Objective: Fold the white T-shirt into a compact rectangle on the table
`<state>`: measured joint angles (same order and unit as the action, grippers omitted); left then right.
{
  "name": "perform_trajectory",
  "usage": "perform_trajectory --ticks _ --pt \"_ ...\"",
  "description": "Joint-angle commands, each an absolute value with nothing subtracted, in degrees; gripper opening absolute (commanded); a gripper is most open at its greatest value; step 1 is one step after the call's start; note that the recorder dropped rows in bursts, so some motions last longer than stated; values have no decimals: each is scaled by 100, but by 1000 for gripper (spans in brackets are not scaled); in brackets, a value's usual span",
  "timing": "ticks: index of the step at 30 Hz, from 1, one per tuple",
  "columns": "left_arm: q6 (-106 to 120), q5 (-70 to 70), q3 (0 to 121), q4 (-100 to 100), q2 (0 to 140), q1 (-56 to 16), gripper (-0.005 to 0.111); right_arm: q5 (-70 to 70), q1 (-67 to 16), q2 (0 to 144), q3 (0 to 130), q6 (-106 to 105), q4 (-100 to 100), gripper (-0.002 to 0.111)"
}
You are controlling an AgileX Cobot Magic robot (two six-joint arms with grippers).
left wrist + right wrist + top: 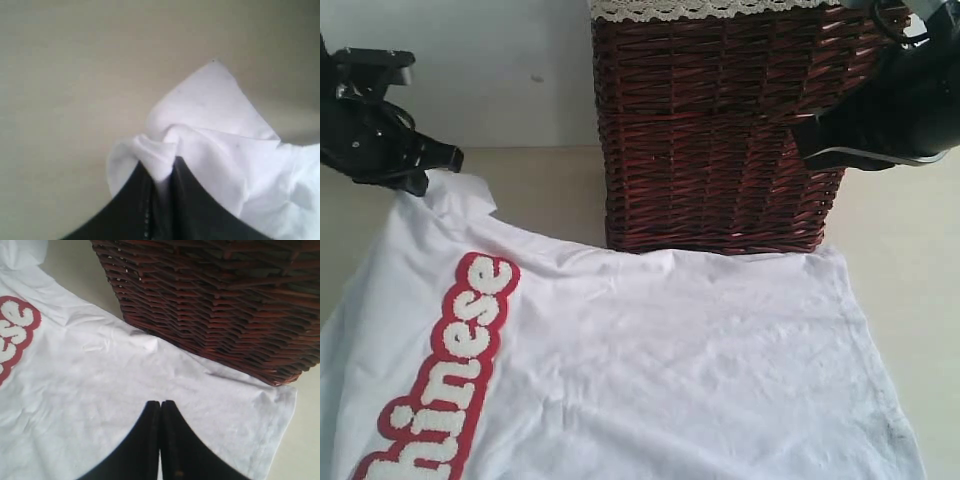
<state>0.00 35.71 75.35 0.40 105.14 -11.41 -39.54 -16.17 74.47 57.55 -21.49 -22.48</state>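
The white T-shirt (670, 350) lies spread over the table (545, 190), with its red-outlined lettering (460, 340) running down the left side. My left gripper (442, 162) is at the shirt's far left corner, shut on a bunched fold of white cloth (160, 150) and lifting it slightly. My right gripper (807, 142) hangs in front of the basket, above the shirt's far right part. In the right wrist view its fingers (160, 405) are pressed together with nothing between them, over flat shirt fabric (100, 380).
A dark red-brown wicker basket (710, 130) with white lace trim (690, 8) stands at the back centre, touching the shirt's far edge. Bare table shows to the right (910, 240), and a pale wall (500, 70) rises behind.
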Motion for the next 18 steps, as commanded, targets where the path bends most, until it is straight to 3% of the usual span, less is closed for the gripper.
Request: perform_trajectory --ticks 1,11,18 --pt "-167 2691 6703 593 9728 -1144 0 -3879 -1600 7410 5810 -2183 -2277 0" --pt "-125 -1018 4460 1111 8606 -1144 0 -3922 -1600 7410 5810 -2196 -2277 0" --pt "-125 -2016 4084 1111 9010 -1134 0 -3922 -1600 7410 5810 -2196 -2277 0"
